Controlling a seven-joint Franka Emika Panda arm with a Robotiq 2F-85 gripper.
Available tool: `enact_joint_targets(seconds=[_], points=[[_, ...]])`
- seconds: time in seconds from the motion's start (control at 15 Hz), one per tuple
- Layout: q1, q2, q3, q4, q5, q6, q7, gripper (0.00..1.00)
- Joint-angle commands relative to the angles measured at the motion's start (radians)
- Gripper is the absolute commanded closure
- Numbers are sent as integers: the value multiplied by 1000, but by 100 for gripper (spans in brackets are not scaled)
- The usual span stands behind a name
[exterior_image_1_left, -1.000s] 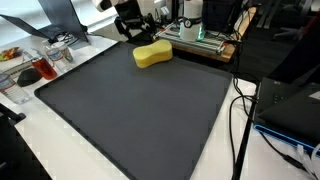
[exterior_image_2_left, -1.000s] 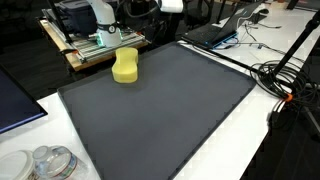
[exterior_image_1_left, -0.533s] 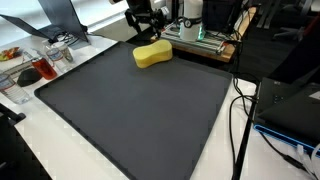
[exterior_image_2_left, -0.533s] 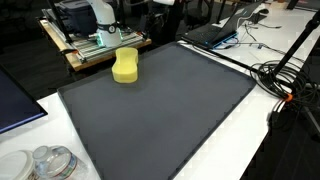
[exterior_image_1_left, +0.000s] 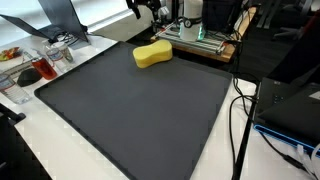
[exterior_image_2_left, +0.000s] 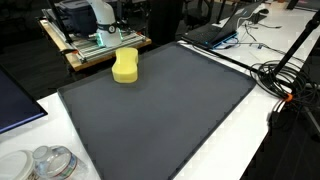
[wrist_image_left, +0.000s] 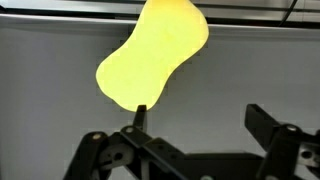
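A yellow peanut-shaped sponge (exterior_image_1_left: 152, 54) lies on the far edge of a large dark grey mat (exterior_image_1_left: 140, 110); it also shows in the other exterior view (exterior_image_2_left: 125, 66) and in the wrist view (wrist_image_left: 155, 55). My gripper (wrist_image_left: 200, 118) is open and empty, high above the mat with the sponge below and ahead of its fingers. In an exterior view only its lower tip (exterior_image_1_left: 148, 8) shows at the top edge, above and behind the sponge. In the other exterior view it is also near the top edge.
A wooden board with a green-and-white device (exterior_image_2_left: 95, 40) stands behind the sponge. A laptop (exterior_image_2_left: 215, 32) and cables (exterior_image_2_left: 285, 80) lie beside the mat. Clear containers (exterior_image_2_left: 50, 163) and a plate with food (exterior_image_1_left: 30, 70) sit on the white table.
My gripper has risen away from the sponge, moving up toward the top edge of the exterior view. The sponge has stayed where it lies.
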Motion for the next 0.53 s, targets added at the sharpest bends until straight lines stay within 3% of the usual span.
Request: enact_joint_targets(seconds=[0.0, 0.13, 0.27, 0.33, 0.47], points=[[-9, -172, -14, -60, 17, -21, 3, 0], [-2, -252, -24, -62, 24, -52, -36, 0], [26, -302, -58, -48, 64, -110, -178, 0], [6, -225, -27, -22, 24, -74, -79, 0], [16, -277, -43, -24, 38, -105, -137, 0]])
